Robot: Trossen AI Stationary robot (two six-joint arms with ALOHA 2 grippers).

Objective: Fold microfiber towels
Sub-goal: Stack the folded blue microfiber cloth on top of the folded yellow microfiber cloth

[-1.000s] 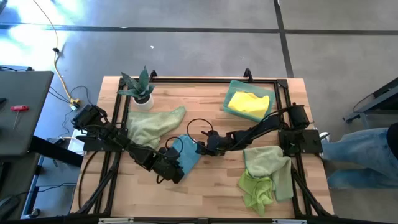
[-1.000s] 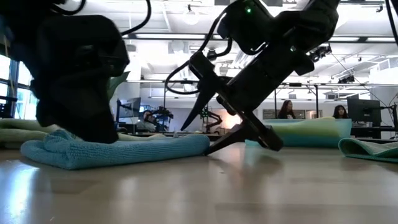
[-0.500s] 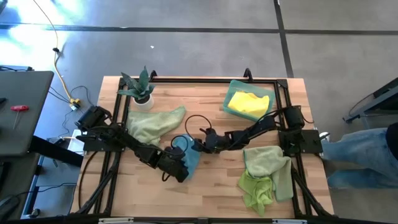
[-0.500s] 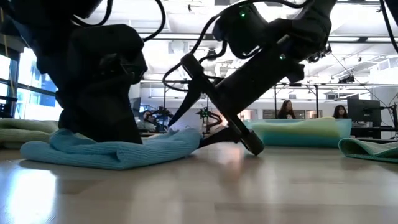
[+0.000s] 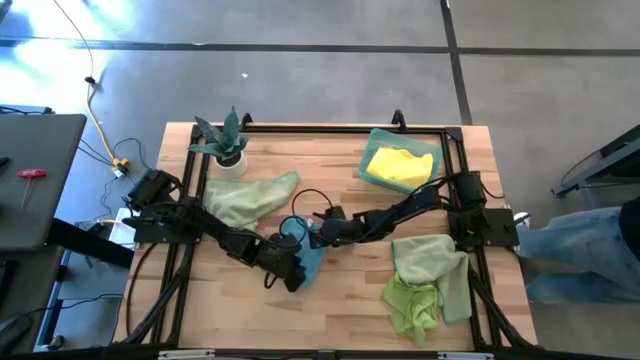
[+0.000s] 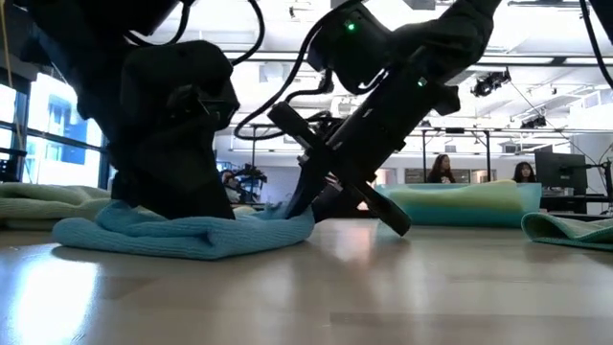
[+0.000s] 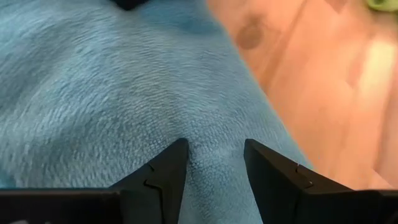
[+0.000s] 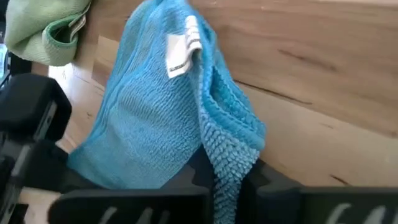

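The right hand point(image 8: 217, 180), wide apart a second ago, is now clamped on the blue towel's point(image 5: 305, 255) edge at mid-frame, so a fold can be lifted. The left hand point(image 7: 214, 165) is held apart, pressing the towel onto the counter point(image 5: 340, 310).

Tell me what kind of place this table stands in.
Probably an open robotics lab or workshop: a bare concrete floor around the wooden table, other robot arms on benches behind, and people at monitors beneath exposed ceiling lights.
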